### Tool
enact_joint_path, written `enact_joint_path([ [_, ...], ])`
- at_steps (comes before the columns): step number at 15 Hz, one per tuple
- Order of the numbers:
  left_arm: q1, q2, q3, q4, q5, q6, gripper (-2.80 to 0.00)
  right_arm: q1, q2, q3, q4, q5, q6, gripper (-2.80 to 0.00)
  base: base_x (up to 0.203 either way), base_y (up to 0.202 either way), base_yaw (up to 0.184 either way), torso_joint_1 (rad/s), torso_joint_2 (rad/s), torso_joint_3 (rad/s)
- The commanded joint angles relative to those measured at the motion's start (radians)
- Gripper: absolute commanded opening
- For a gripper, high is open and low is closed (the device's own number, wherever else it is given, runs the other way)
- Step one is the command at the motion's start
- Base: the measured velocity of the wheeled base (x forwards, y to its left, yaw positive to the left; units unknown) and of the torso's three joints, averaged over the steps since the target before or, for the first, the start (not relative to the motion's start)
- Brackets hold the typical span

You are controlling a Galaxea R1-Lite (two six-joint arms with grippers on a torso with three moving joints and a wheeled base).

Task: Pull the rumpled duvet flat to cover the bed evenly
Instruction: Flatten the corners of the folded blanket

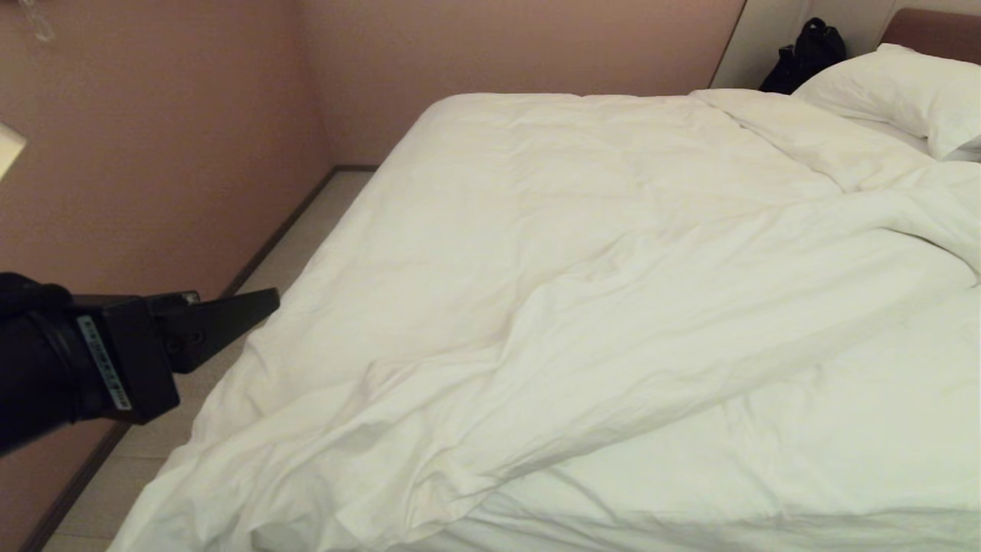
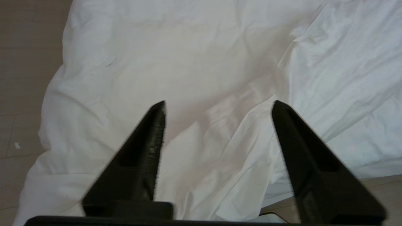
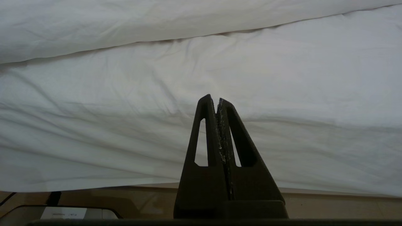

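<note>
Left gripper open beside the rumpled corner of the bed.

The thick white puffy duvet lies across the large white bed, bunched at its near left corner; the empty left gripper hangs just left of it, while the right gripper is closed by the bed's near side.

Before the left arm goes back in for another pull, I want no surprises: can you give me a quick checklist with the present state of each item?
1. Left end effector open and empty: ok, fingers spread, nothing between them.
2. Left end effector clear of the duvet: ok, it hangs off the bed's corner, over the floor.
3. Duvet flat: not ok, ridges and folds run across it.
4. Near corner squared: not ok, bunched and drooping.
5. Pillow uncovered: ok.
6. Right end effector parked shut: ok, low beside the bed.
</note>
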Motion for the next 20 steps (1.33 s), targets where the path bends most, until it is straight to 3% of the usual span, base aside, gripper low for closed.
enact_joint_path([
  [1, 0.001, 0.016, -0.008, -0.003, -0.004, -0.002, -2.80, 0.000, 0.001, 0.000, 0.000, 0.001, -0.001, -2.80, 0.000, 0.000, 0.000, 0.000, 0.00, 0.000],
  [7, 0.007, 0.155, -0.056, -0.017, -0.004, -0.052, -2.80, 0.000, 0.001, 0.000, 0.000, 0.001, -0.001, -2.80, 0.000, 0.000, 0.000, 0.000, 0.00, 0.000],
  [11, 0.054, 0.448, -0.163, -0.027, 0.048, -0.198, -2.80, 0.000, 0.001, 0.000, 0.000, 0.001, -0.001, -2.80, 0.000, 0.000, 0.000, 0.000, 0.00, 0.000],
  [20, 0.109, 0.618, -0.165, -0.020, 0.059, -0.386, -2.80, 0.000, 0.001, 0.000, 0.000, 0.001, -0.001, -2.80, 0.000, 0.000, 0.000, 0.000, 0.00, 0.000],
])
